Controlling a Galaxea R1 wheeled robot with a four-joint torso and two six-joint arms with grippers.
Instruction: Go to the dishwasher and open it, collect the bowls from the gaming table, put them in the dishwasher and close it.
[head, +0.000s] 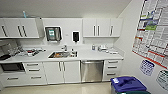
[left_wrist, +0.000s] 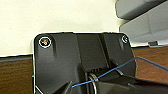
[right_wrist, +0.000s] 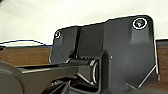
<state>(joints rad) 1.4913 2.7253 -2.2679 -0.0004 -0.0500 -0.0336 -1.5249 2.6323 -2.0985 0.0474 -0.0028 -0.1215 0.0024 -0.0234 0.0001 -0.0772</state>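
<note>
I see the dishwasher (head: 92, 71) ahead of me, built in under the white counter. Its front is brushed stainless steel, one cabinet wide, with a horizontal bar handle running along its top edge. The door is shut and stands upright, flush with the cabinet fronts. It sits between a pair of white cabinet doors on one side and a stack of white drawers on the other, just right of the sink above.
</note>
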